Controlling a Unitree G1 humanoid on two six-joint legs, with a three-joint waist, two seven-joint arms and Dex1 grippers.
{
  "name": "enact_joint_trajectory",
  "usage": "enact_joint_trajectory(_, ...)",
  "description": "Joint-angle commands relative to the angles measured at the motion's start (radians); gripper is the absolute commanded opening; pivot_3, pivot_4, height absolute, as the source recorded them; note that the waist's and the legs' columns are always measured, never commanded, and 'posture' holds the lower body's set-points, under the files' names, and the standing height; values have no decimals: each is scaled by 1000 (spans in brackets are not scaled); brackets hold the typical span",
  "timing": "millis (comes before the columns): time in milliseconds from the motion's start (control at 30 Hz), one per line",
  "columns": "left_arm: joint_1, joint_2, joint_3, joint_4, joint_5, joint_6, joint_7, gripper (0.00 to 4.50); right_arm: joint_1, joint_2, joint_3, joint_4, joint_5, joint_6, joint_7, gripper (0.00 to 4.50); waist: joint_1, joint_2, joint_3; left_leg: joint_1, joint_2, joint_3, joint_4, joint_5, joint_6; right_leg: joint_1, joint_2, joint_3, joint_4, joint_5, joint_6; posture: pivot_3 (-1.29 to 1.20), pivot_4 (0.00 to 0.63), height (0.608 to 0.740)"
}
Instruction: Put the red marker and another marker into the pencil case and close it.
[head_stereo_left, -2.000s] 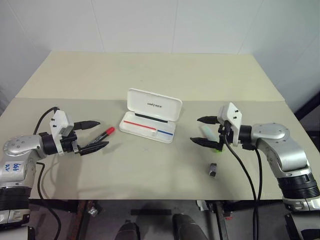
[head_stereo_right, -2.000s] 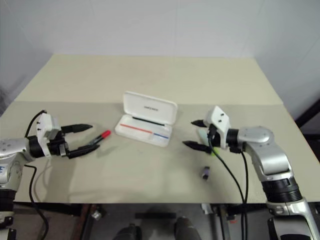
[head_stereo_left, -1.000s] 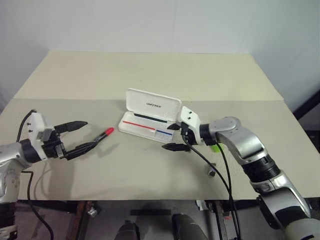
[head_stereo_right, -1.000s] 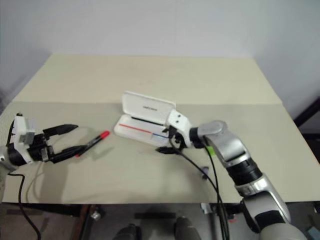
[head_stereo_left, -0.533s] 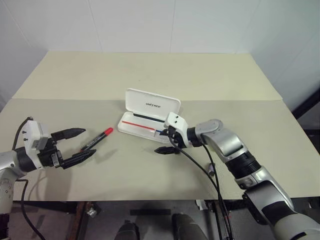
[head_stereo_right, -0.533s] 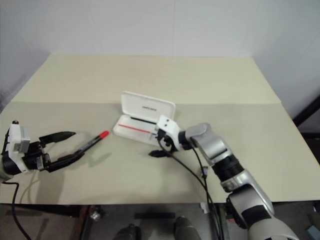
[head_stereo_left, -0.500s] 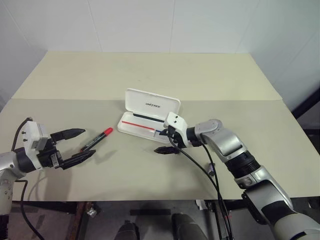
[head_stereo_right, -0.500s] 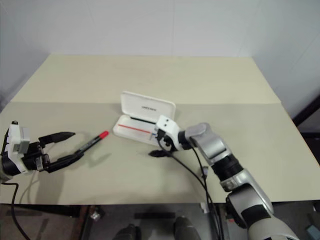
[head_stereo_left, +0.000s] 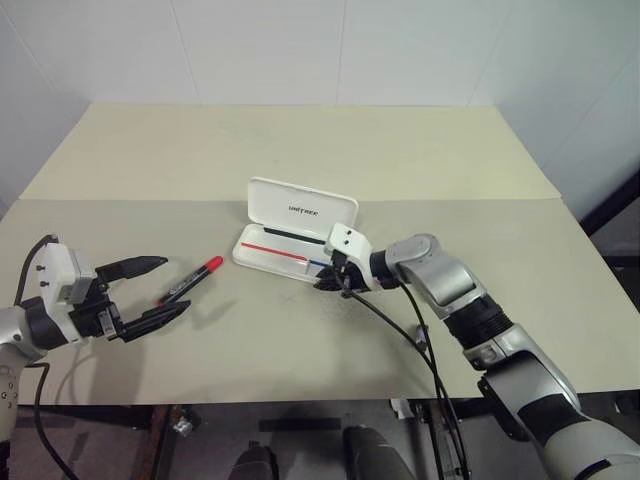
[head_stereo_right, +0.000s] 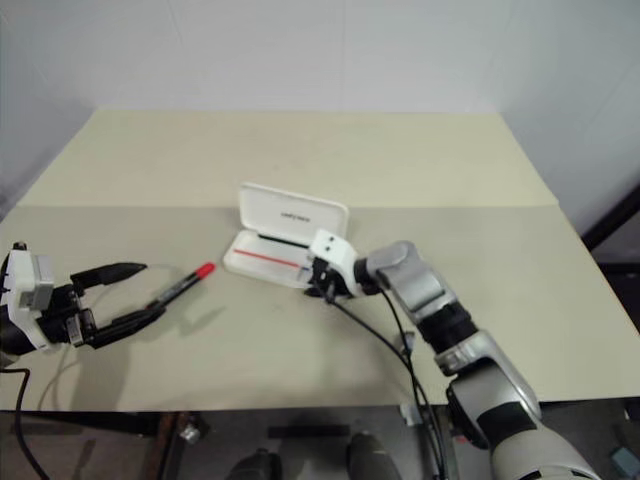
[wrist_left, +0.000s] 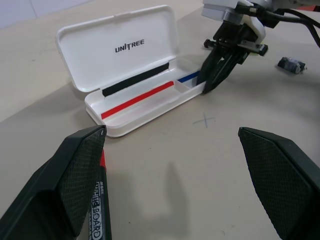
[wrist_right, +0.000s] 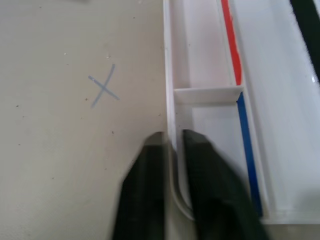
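Note:
The white pencil case (head_stereo_left: 262, 262) lies open mid-table, lid up and tray empty. My right gripper (head_stereo_left: 328, 283) is shut on the tray's front wall (wrist_right: 170, 100) near its right end, one finger inside and one outside. The red marker (head_stereo_left: 192, 279), a black barrel with a red cap, lies left of the case. My left gripper (head_stereo_left: 172, 286) stands open just over the marker's near end, and the barrel (wrist_left: 97, 215) runs beside one of its fingers. A sliver of the pale green marker (wrist_left: 259, 51) peeks from behind my right gripper.
A small dark grey block (wrist_left: 290, 64) lies on the table to the right of the case, behind my right arm's cable. A blue cross (wrist_right: 102, 87) marks the tabletop in front of the case. The table's front edge runs close below both arms.
My right gripper has come left to the case's right end and shut on the tray's front wall. The left gripper stays open by the red marker.

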Motion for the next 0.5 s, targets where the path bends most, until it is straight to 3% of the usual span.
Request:
enact_joint_trajectory(33,3,-3,21,-27,-18,-6,12,4500,-18,6,-47,-12,3,-40,-14,59,0,0,0,0,0,0,0,0,0,0,0,0,0,0,0,0,150,740)
enact_joint_trajectory(300,-8,-11,9,-22,-15,-14,23,4500,9,-48,-83,-112,14,-97,9,59,0,0,0,0,0,0,-1,0,0,0,0,0,-1,0,0,0,150,740)
enact_joint_trajectory(500,-23,-20,-5,-11,-12,-22,24,4500,95,-192,-48,-311,-12,-112,87,59,5,0,0,-1,0,-1,-2,-1,-1,0,-2,-4,-1,0,0,0,150,740)
